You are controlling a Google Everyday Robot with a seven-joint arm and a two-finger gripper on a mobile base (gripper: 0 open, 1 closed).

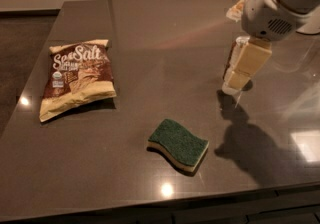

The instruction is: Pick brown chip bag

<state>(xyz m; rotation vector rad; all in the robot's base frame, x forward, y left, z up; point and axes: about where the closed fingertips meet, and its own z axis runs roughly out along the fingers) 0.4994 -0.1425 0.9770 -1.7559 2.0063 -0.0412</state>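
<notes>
The brown chip bag (77,79) lies flat on the dark table (165,28) at the left, with white "Sea Salt" lettering facing up. My gripper (236,84) hangs from the white arm (280,3) at the right, well away from the bag. It sits well above the table surface and holds nothing that I can see.
A green-topped sponge (179,144) lies near the front middle of the table. An orange soda can (230,61) stands right behind the gripper, mostly hidden by it. The table's front edge runs along the bottom of the view.
</notes>
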